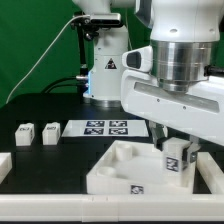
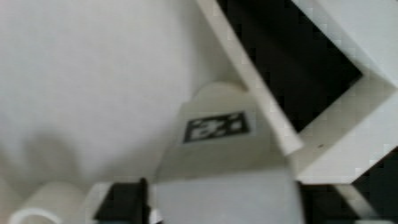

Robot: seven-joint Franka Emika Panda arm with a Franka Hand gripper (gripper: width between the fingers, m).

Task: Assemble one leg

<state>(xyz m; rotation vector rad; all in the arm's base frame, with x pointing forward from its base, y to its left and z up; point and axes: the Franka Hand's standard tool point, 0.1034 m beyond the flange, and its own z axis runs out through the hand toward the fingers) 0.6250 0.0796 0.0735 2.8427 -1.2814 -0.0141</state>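
My gripper is shut on a leg, a small white block with a black-and-white tag on its face. It holds the leg upright at the corner of the large white tray-like piece on the exterior view's right. In the wrist view the leg fills the space between the jaws of the gripper, tag facing the camera. The tray's flat floor and raised wall lie right behind it. I cannot tell whether the leg touches the tray. Two more legs stand at the exterior view's left.
The marker board lies flat behind the tray. A white part sits at the exterior view's left edge and another at its right edge. The robot base stands at the back.
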